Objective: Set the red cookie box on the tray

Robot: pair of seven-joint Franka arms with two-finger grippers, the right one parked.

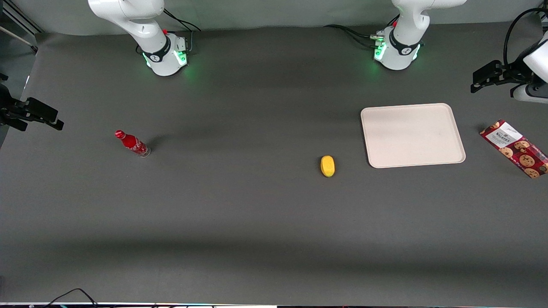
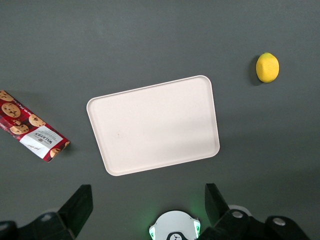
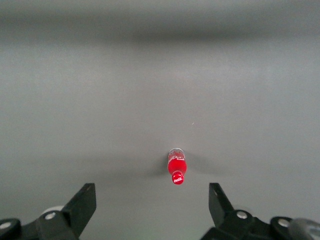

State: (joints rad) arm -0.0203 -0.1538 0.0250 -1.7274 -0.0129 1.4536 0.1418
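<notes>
One cookie box [image 1: 515,148]: long, flat, dark red carton printed with chocolate-chip cookies and a white label panel; lay flat and askew on the counter [image 1: 239,214], at the working arm's end, apart from the tray. One tray [image 1: 412,135]: cream-white, matte, rectangular with rounded corners and a low raised rim; nothing rested on it. One lemon [image 1: 327,166]: yellow, oval, lay near the tray, slightly closer to the front camera. One bottle [image 1: 132,143]: small, red, glossy, stood toward the parked arm's end. Counter: dark grey, matte. One end effector [image 2: 147,205]: black fingers spread apart, grasping nothing, hovered high above the tray.
</notes>
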